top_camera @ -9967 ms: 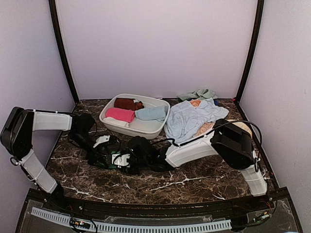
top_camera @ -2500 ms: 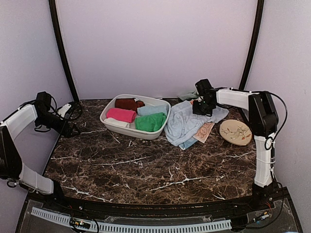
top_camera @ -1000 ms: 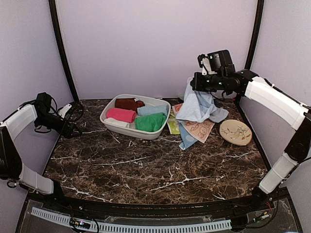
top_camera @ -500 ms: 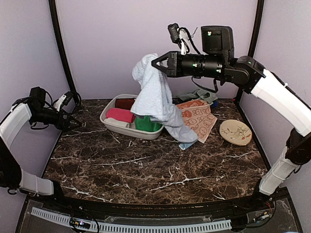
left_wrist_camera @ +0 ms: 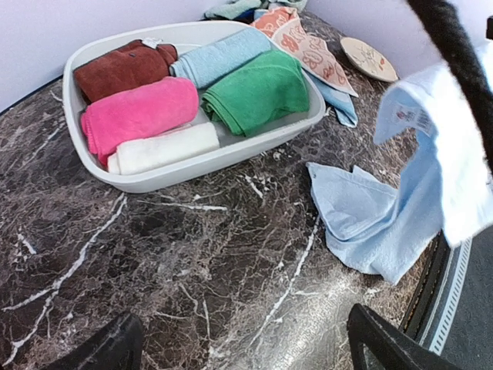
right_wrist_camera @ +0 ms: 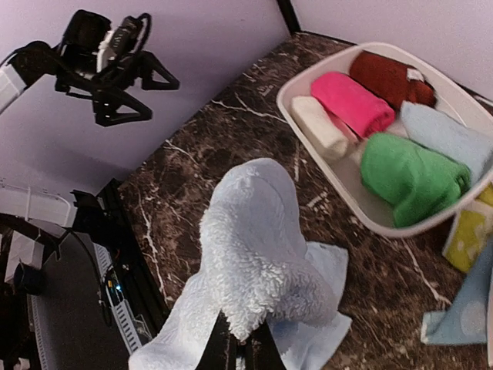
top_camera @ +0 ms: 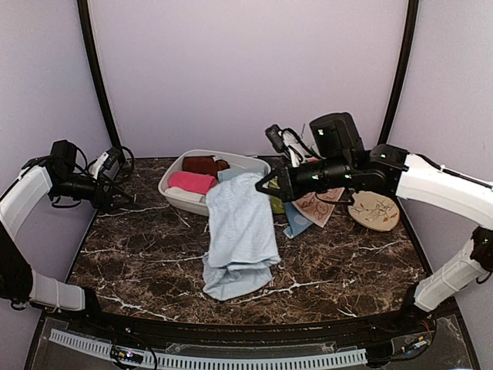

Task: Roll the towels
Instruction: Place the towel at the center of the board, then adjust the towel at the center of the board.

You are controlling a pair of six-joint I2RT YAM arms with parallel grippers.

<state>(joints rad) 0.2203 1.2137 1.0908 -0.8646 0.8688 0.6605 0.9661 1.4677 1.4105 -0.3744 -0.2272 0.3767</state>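
My right gripper (top_camera: 263, 185) is shut on a pale blue towel (top_camera: 242, 231) and holds its top edge above the table in front of the basin. The towel's lower end lies crumpled on the marble. In the right wrist view the towel (right_wrist_camera: 266, 254) drapes over the closed fingertips (right_wrist_camera: 240, 347). My left gripper (top_camera: 115, 196) is open and empty above the table's left edge, its gap (left_wrist_camera: 243, 358) facing the basin. Rolled brown (left_wrist_camera: 119, 68), pink (left_wrist_camera: 139, 116), white (left_wrist_camera: 166, 148), pale blue (left_wrist_camera: 223, 55) and green (left_wrist_camera: 258, 91) towels lie in the basin.
The white oval basin (top_camera: 179, 202) stands at the back centre-left. A peach printed towel (top_camera: 316, 204) and other loose cloths lie at the back right. A round tan disc (top_camera: 373, 210) sits near the right edge. A yellow-green printed cloth (right_wrist_camera: 466, 231) lies beside the basin.
My right gripper lifted the pale blue towel off the back-right pile, swung it high to the left, then lowered it so its end rests mid-table. The left arm rose and moved left.
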